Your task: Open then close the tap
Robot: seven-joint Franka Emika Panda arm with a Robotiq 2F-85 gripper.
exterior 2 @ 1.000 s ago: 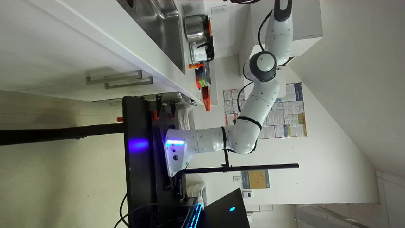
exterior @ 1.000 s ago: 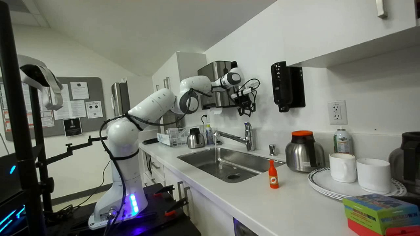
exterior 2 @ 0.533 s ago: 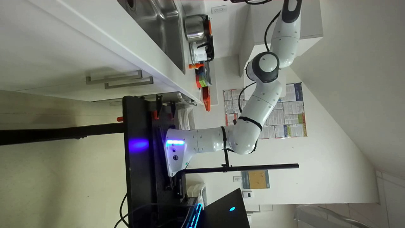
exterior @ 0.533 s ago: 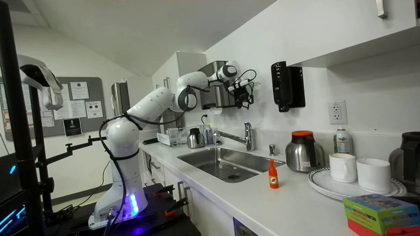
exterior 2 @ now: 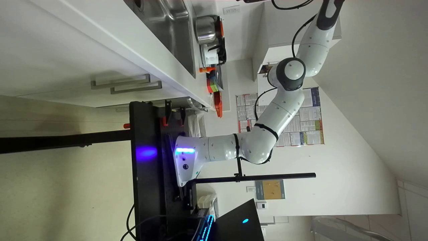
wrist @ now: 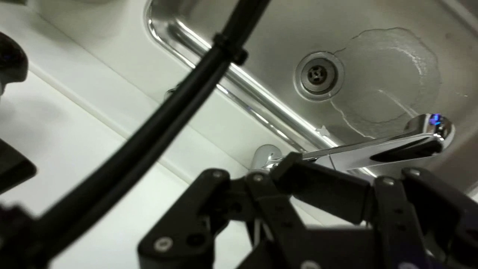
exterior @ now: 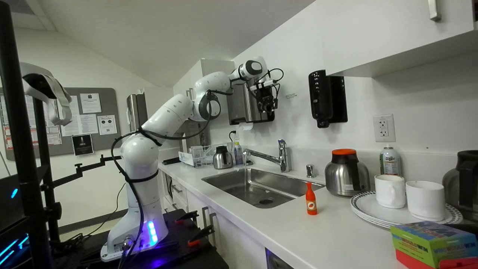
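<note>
The tap is a shiny silver faucet behind the sink, with a long spout over the basin. A thin stream of water runs from the spout into the sink. In the wrist view, the tap shows as a chrome spout; its body and lever are mostly hidden behind the gripper. Water spreads on the basin floor near the drain. My gripper is well above the tap, apart from it, with nothing visible in its jaws. In the wrist view, the gripper overlaps the tap; its finger opening is unclear.
A steel towel dispenser hangs on the wall close behind the gripper. A black dispenser hangs farther right. A steel kettle with an orange lid, an orange bottle, and plates with white cups stand right of the sink.
My gripper has risen and moved left in an exterior view, farther from the tap. The forearm is higher. The water stream and tap look the same.
</note>
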